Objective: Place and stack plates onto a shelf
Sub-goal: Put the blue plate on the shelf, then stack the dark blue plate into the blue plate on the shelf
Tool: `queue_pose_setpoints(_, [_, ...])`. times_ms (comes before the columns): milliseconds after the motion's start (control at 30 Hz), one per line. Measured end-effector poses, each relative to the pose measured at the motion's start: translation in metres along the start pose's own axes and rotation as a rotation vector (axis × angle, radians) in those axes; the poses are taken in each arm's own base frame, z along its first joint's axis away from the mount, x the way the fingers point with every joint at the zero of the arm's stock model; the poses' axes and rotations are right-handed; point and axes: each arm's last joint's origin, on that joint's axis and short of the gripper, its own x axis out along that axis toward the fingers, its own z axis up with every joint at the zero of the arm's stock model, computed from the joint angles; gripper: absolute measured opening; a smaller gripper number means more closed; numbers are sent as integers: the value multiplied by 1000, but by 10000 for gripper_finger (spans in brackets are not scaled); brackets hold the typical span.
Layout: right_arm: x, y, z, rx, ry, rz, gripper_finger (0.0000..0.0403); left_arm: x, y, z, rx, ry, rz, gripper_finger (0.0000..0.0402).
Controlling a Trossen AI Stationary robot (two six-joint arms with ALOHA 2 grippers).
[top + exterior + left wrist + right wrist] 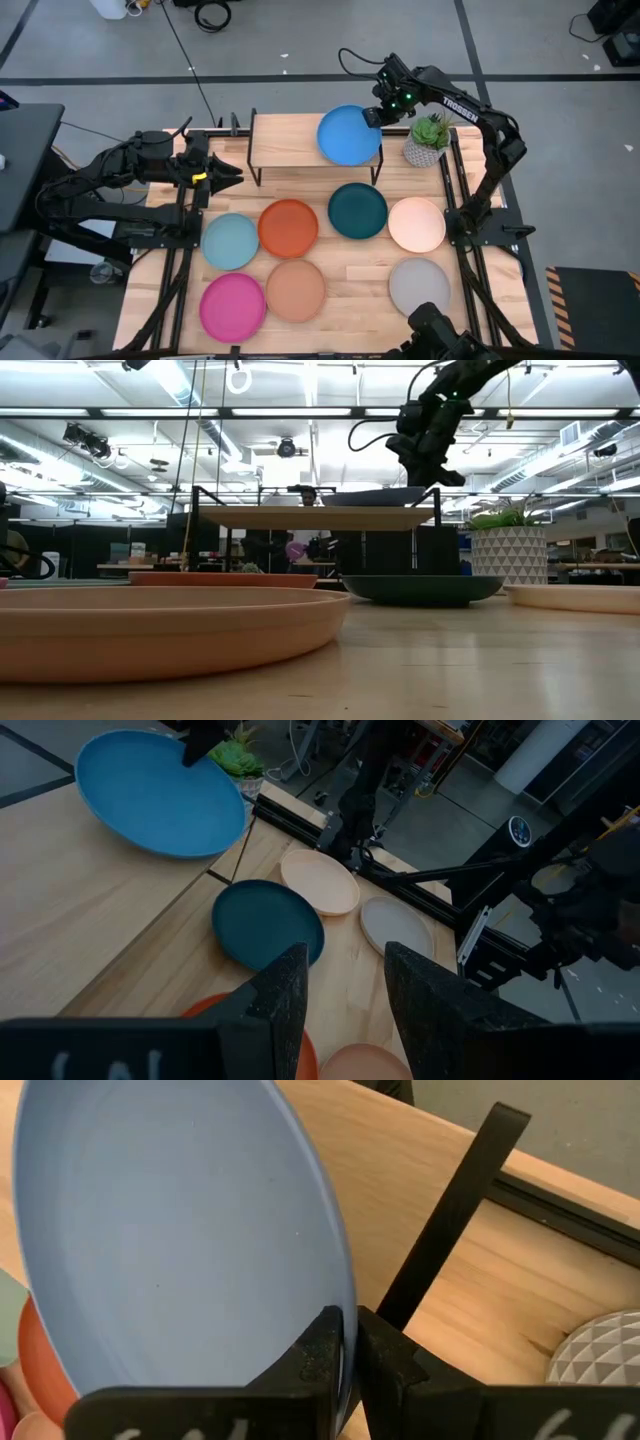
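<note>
A bright blue plate is on the right end of the shelf, a low wooden plank on black legs, and overhangs its far edge. My right gripper is shut on this plate at its far right side. My left gripper waits open by the shelf's left end and touches nothing. The other plates rest on the table: light blue, orange, dark teal, cream, magenta, tan and grey. My right gripper pinches the bright blue plate's rim between its two fingers, one on the plate's upper face and one beneath. It comes from above and from the table's far right side. In the low view the plate lies nearly level on the plank top.
A potted plant in a white faceted pot stands right of the shelf, close under the right arm. The left half of the shelf top is bare wood. Black rails run along the table's sides.
</note>
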Motion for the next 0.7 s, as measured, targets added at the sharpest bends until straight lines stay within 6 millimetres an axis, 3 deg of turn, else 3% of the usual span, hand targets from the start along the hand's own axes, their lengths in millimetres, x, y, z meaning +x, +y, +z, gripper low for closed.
queue_pose_setpoints(333, [-1, -2, 1, 10, -5, -13, 47, 0, 0, 0, -1, 0, 0, 141])
queue_pose_setpoints(700, [-7, -1, -1, 18, 11, -36, 98, 0, 0, 0, -1, 6, -12, 141])
